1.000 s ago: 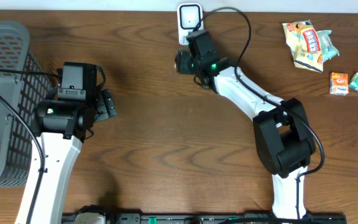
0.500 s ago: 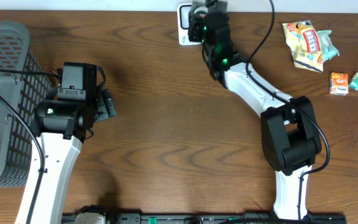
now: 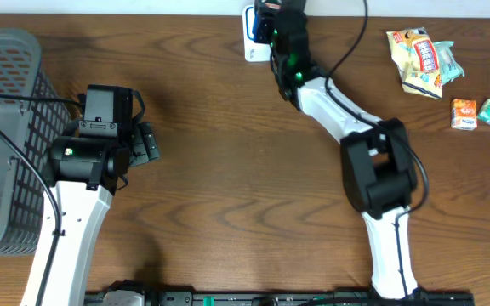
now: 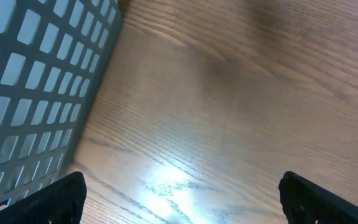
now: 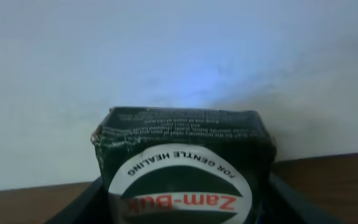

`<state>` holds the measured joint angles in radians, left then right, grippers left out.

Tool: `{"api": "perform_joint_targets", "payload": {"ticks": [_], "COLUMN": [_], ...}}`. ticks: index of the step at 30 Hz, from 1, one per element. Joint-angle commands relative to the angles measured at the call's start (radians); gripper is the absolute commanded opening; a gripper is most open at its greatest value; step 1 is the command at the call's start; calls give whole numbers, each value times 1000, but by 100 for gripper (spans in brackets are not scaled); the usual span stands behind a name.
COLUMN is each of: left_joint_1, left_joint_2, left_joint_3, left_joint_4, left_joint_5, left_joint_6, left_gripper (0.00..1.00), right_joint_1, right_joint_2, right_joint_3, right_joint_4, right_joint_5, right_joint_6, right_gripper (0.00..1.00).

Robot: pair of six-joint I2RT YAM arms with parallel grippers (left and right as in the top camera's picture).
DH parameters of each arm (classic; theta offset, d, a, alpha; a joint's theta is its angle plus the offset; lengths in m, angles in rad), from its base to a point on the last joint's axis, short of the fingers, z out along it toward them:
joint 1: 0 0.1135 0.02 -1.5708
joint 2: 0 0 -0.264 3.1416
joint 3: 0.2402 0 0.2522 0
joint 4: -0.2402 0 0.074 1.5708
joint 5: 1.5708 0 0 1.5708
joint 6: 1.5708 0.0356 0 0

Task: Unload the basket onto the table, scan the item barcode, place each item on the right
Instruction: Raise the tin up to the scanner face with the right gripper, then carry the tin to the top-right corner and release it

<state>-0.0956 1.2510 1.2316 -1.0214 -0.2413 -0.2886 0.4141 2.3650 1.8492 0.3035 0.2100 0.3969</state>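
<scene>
Dark-green cardboard box (image 5: 185, 134): we judge it light, stiff; grip flat sides.
Right gripper (image 5: 182, 208): clamped on it.
Left gripper (image 4: 182, 199): apart.

Dark brown wood-grain table (image 3: 228, 187), slightly glossy finish. A plain white wall (image 5: 166, 50) runs along its far edge. There's a bright glare patch (image 4: 163, 186) on the wood, left side.

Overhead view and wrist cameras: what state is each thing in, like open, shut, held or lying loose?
left gripper: open, empty, beside the basket.
right gripper: closed on the Zam-Buk box, by the scanner.
Zam-Buk box: held, label upside down in the wrist view.
scanner: at the table's back edge, only partly visible.
basket: upright at the left edge.
snack packets: lying loose, back right.
</scene>
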Motion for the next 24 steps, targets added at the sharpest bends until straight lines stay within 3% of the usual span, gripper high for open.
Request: {"api": "perform_joint_targets", "payload": {"ticks": [1, 5, 13, 24], "left_joint_1": [-2, -2, -2, -2], "left_joint_2": [3, 3, 3, 3], "left_joint_3": [14, 14, 14, 14], "left_joint_4": [-3, -3, -3, -3], "left_joint_5": [-3, -3, -3, -3], "left_joint_6": [-5, -5, -5, -5], "left_gripper": [98, 98, 98, 98], "right_joint_1": [-1, 1, -1, -79], "right_joint_2": [89, 144, 140, 40], "right_joint_3": [177, 270, 287, 309], "right_joint_4": [-91, -174, -212, -403], "right_joint_5": [-25, -65, -53, 232], "right_joint_6": [-34, -59, -100, -206], "right_gripper": [56, 58, 58, 59]}}
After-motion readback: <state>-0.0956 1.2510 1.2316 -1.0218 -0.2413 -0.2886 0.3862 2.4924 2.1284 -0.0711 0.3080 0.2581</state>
